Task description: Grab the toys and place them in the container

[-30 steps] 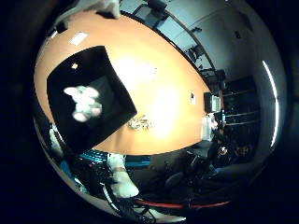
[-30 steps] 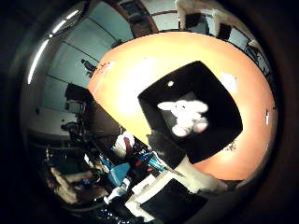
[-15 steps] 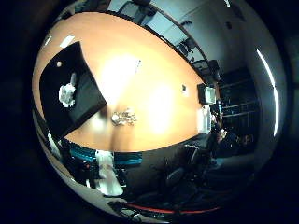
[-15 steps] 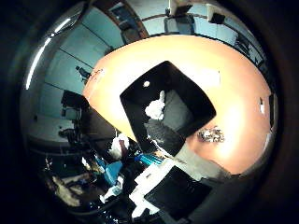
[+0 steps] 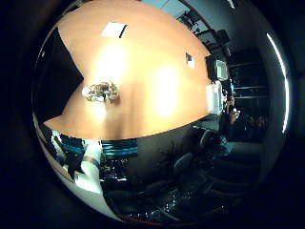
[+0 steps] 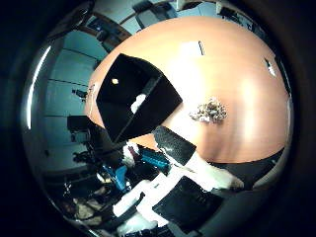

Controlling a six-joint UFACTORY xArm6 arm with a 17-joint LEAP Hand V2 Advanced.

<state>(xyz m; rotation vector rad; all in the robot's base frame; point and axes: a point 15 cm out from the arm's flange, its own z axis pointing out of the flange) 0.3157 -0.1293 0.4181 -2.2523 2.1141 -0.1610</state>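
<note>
The robot hand [image 6: 197, 173] shows only as white and black parts at the edge of both palm views: a black-padded finger [image 6: 173, 144] reaching in from the thumb side, with white body parts behind it, and another white finger [image 5: 90, 164] in the little finger side view. Nothing lies between the fingers or against the palm, and they look loosely extended rather than curled, so the robot hand is released and holds nothing.

Beyond the finger pad stands the black container [image 6: 133, 101], an open box with sloping walls, set on the orange desk [image 6: 237, 64] near its edge. Inside it, against the dark interior, lies a pale white toy [image 6: 138, 102], only partly visible past the near wall.

Further along the desk, clear of the container and not touching it, lies a second toy [image 5: 100, 91], a small mottled grey and tan clump resting directly on the desk surface with bare desk around it.

Farther still, a white sheet [image 5: 114, 29] lies flat on the desk. Past the far end of the desk the room is dim, with dark chairs [image 5: 190, 162] around the desk.
</note>
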